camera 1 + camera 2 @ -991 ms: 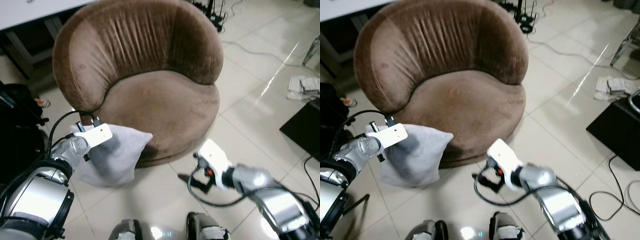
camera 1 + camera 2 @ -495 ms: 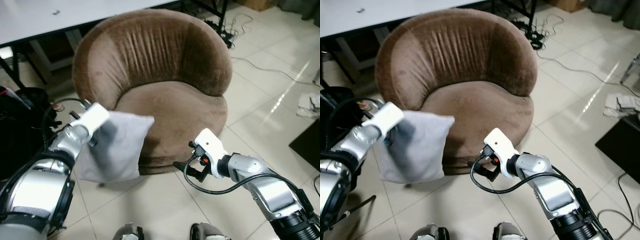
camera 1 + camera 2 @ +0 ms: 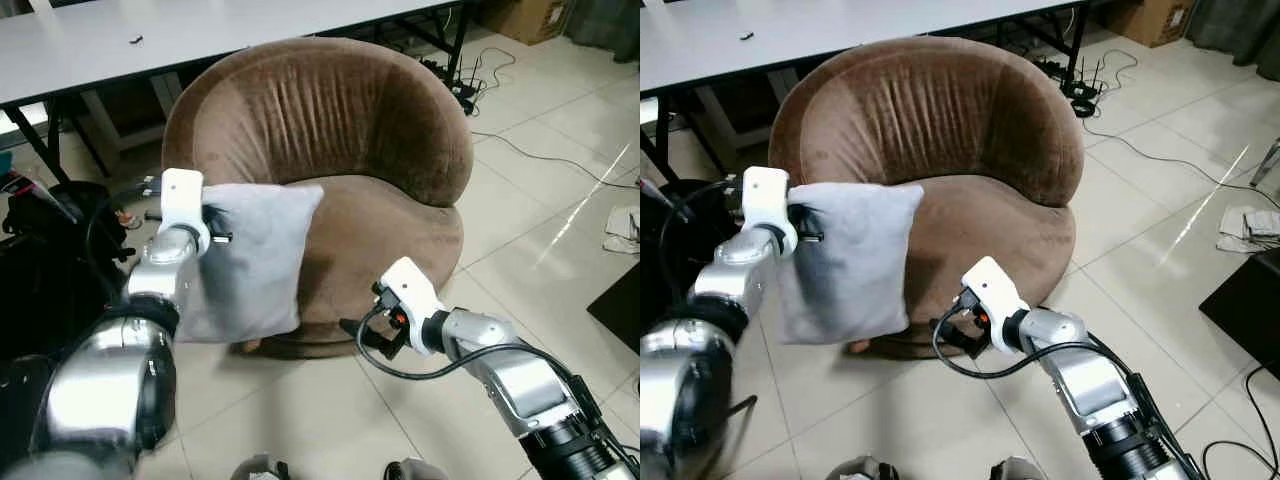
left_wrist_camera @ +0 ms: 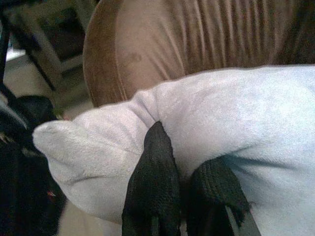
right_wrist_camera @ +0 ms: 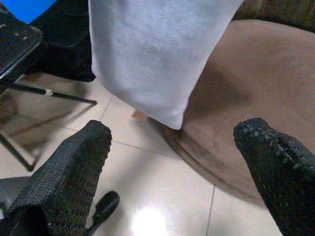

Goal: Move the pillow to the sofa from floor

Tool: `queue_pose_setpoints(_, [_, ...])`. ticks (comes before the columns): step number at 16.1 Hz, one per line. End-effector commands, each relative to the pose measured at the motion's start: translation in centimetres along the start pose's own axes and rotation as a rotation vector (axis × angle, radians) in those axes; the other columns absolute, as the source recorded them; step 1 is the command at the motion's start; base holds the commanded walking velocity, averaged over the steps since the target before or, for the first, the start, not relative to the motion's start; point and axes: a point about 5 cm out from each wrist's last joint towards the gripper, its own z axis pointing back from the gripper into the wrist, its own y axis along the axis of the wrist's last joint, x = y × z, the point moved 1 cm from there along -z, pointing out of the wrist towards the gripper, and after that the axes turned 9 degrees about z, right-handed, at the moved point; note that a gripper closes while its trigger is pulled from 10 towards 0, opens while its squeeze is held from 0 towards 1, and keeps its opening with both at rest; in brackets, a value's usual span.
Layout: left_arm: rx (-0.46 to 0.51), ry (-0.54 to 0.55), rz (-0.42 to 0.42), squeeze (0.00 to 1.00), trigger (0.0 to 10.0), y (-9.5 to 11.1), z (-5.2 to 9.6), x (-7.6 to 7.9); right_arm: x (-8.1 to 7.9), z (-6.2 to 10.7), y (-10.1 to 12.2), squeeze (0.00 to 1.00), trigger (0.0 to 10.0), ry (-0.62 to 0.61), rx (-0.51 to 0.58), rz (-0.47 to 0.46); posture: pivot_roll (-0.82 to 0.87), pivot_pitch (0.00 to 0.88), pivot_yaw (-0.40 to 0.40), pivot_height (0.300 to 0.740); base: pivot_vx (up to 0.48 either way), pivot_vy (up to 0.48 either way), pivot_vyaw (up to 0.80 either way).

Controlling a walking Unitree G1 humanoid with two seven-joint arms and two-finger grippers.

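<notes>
My left hand (image 4: 183,184) clenches the pillow (image 3: 250,260) by a corner, hanging lengthwise beside the sofa (image 3: 390,215), seat lying rightward.

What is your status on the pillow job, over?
Left gripper shut on pillow, lifted beside sofa. Right gripper open, low by sofa base. Seat unobstructed.

One pillow (image 3: 252,260), one sofa (image 3: 340,150), one table (image 3: 150,40), two end effectors: left (image 3: 208,225), right (image 3: 360,335).

Glossy tiled floor (image 3: 520,210), white table (image 3: 150,40), floor cables (image 3: 540,160)
</notes>
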Motion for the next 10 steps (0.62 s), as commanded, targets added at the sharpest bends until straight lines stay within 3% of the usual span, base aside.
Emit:
queue_pose_setpoints(1, [0.043, 0.029, 0.058, 0.0, 10.0, 0.6, 0.6, -0.1, 0.7, 0.0, 0.6, 0.0, 10.0, -0.038, 0.018, -0.004, -0.11, 0.0, 0.083, 0.74, 0.0, 0.0, 0.0])
queue_pose_setpoints(4, [0.089, 0.054, 0.124, 0.0, 10.0, 0.0, 4.2, 0.3, 1.6, -0.1, 1.3, 0.0, 10.0, -0.097, 0.042, -0.056, -0.08, 0.0, 0.066, 0.74, 0.0, 0.0, 0.0])
queue_pose_setpoints(8, [0.085, 0.098, 0.198, 0.0, 10.0, -0.2, 8.0, -0.2, 2.0, -0.8, 1.0, 0.0, 10.0, -0.127, 0.036, -0.067, -0.04, 0.0, 0.044, 0.74, 0.0, 0.0, 0.0])
queue_pose_setpoints(10, [0.084, 0.112, 0.207, 0.0, 10.0, 0.2, 9.0, -0.5, 2.1, -1.0, 1.0, 0.0, 10.0, -0.133, 0.037, -0.071, -0.03, 0.0, 0.041, 0.74, 0.0, 0.0, 0.0])
